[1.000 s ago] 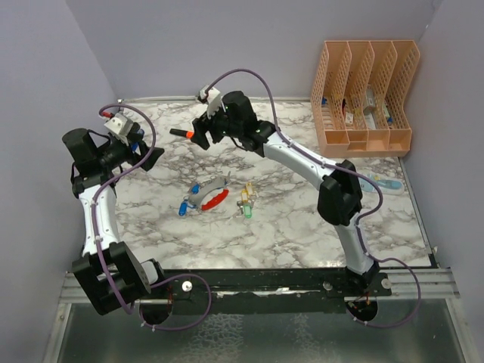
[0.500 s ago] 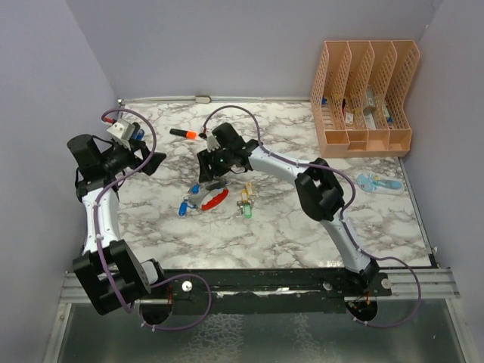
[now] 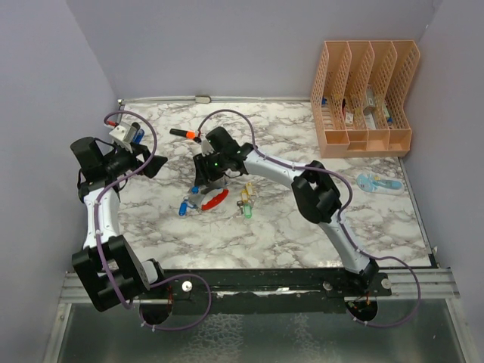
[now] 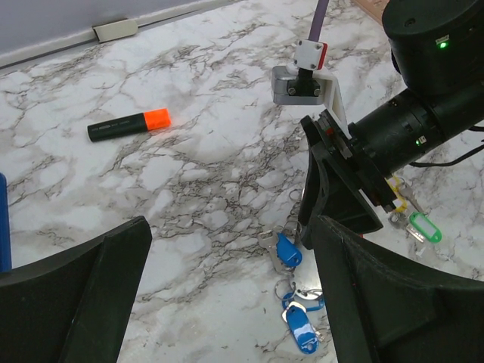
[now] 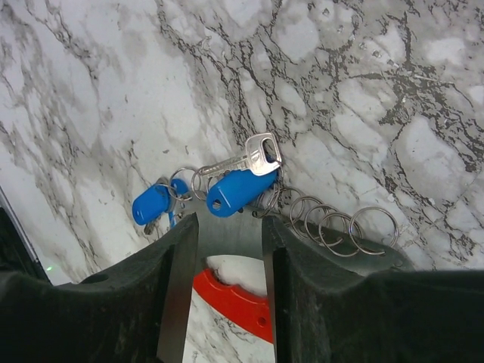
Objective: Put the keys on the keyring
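The keyring (image 3: 215,198), grey on one side and red on the other, lies flat mid-table. My right gripper (image 3: 207,178) hangs low over its grey side, jaws apart. In the right wrist view the fingers (image 5: 174,302) stand on either side of a stretch of the grey bar (image 5: 227,236), with the red side (image 5: 234,299) below it in the view. Two blue keys (image 5: 238,190) (image 5: 151,203) and a chain of small rings (image 5: 333,223) lie at the bar. A yellow key (image 3: 246,193) and a green key (image 3: 248,212) lie to the right. My left gripper (image 3: 149,162) is open and empty, off to the left.
An orange marker (image 3: 181,134) lies behind the keyring. A blue stapler (image 3: 138,137) sits by the left arm. A peach file organiser (image 3: 363,91) stands at the back right, and a light blue object (image 3: 378,183) lies near the right edge.
My right gripper has come forward and down from near the marker to just above the keyring. The left gripper has shifted slightly.
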Motion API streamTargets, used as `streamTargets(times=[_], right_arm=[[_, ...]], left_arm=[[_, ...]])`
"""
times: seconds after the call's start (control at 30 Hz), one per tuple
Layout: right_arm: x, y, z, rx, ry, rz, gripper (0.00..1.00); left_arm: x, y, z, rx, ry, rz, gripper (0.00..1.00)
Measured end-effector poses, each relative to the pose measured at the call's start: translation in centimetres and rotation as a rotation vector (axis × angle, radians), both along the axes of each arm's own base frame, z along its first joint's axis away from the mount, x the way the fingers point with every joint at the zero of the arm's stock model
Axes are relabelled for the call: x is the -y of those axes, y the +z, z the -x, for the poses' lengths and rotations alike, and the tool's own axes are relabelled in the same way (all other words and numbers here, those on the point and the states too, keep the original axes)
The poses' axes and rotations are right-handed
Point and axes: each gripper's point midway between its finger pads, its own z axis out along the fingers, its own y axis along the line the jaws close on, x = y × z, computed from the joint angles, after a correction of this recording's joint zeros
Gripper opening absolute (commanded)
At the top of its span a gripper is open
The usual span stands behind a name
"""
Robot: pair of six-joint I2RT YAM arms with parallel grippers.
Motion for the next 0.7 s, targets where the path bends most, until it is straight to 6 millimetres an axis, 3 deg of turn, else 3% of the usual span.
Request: streamTargets(times=[0.37,0.7], right_arm=[[0.0,-2.5,0.1,-0.043,-0.015,0.028,0.38],[-0.1,-2.7,-0.1,-0.050,-0.029,0.027,0.37]], left_arm=[[-0.1,-0.2,-0.2,0.000,0.000,-0.002,0.90],[-0.2,-0.2,-0.3,0.002,0.002,-0.003,0.90]])
